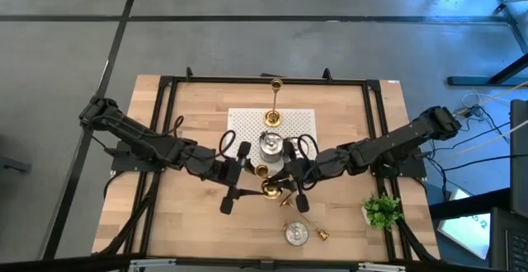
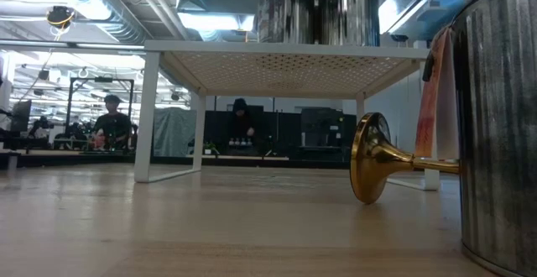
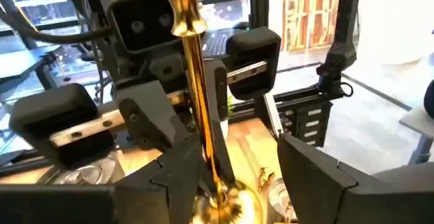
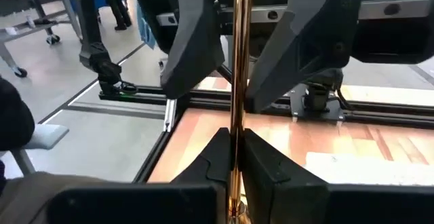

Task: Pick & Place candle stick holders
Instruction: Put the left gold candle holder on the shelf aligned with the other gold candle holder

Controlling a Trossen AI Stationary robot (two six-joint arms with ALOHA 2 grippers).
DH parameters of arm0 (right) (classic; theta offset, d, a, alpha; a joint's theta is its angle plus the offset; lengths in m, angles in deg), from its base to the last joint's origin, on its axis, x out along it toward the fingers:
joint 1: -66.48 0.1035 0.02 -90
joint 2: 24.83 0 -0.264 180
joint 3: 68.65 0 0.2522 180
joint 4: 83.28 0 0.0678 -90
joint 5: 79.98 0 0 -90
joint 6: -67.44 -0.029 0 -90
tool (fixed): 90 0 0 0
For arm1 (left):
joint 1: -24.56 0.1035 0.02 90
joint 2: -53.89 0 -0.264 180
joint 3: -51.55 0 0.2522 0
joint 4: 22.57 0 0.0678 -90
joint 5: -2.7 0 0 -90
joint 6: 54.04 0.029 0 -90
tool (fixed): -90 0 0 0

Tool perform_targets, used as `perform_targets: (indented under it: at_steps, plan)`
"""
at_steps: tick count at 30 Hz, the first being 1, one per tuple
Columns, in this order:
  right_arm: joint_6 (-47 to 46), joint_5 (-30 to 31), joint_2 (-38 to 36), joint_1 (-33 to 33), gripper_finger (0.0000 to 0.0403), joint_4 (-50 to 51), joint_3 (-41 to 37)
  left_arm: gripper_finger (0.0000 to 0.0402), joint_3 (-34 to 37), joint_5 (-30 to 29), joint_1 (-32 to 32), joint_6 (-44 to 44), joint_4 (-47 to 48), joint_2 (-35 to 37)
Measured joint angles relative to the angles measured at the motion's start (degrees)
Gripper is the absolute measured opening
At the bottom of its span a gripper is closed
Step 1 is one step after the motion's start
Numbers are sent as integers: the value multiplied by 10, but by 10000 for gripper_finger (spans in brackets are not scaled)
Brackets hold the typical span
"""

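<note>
Handover step: the right gripper (image 4: 232, 157) is clamped on a slim gold candlestick (image 4: 239, 68), held upright just off the stand's (image 1: 299, 119) near edge. The left gripper (image 3: 234, 159) faces it, fingers parted either side of the polished stem. Next, the left must withdraw without snagging. Beyond sit ribbed silver holders (image 1: 271, 144) on the white perforated stand.
</note>
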Motion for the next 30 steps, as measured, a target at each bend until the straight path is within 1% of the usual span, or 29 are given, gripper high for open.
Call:
perform_targets:
  at_steps: [3, 5, 8, 13, 18, 20, 25, 30]
  plan:
    - [4, 10, -8, 5, 20, 12, 6, 193, 0, -39, -11, -2, 5, 0]
    - [5, 40, -20, 10, 20, 32, 6, 194, 0, -63, -17, -7, 16, 1]
    - [14, 96, -36, 19, 20, 64, 7, 194, 0, -76, -23, -15, 17, 2]
    - [19, 164, -65, 36, 20, 99, 7, 194, 0, -76, -25, -28, 21, 2]
    - [29, 236, -81, 54, 20, 115, 7, 194, 0, -37, -26, -36, 23, 2]
    - [34, 263, -86, 61, 20, 127, 6, 194, 0, -34, -27, -36, 23, 2]
    - [32, 292, -99, 69, 20, 124, -1, 193, 0, -35, -27, -36, 19, 2]
    - [44, 343, -105, 83, 20, 124, -2, 192, 0, -35, -27, -36, 19, 2]
